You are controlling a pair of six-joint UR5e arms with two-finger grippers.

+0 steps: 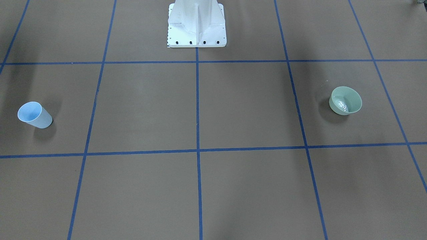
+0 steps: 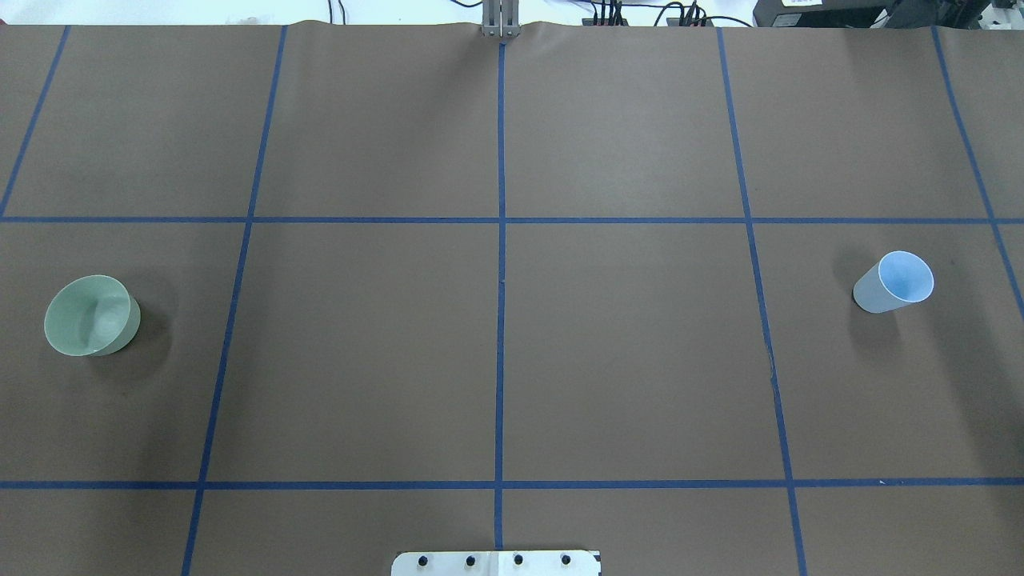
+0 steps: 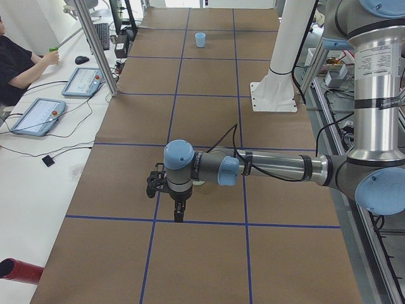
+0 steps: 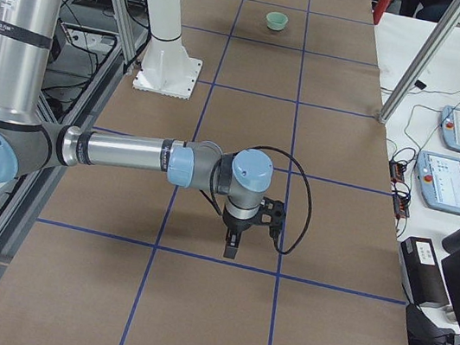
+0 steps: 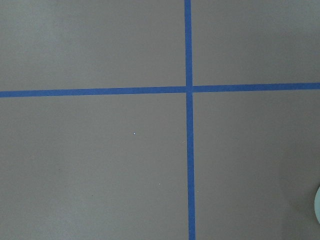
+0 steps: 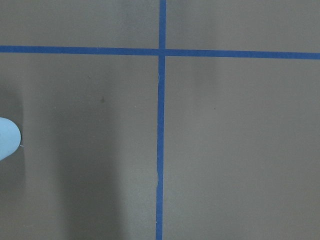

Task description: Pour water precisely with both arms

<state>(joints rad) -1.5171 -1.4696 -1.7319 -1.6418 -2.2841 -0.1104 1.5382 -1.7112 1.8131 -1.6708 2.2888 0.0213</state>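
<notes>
A pale green bowl stands on the brown table on my left side; it also shows in the overhead view. Light glints inside it. A light-blue cup stands on my right side. My left gripper shows only in the exterior left view, pointing down above the table; I cannot tell if it is open. My right gripper shows only in the exterior right view, pointing down; I cannot tell its state. The wrist views catch only the bowl's rim and the cup's edge.
The white bolted pedestal stands at the table's robot side. Blue tape lines divide the table. Beside the table lie tablets, with a seated person and a red cylinder.
</notes>
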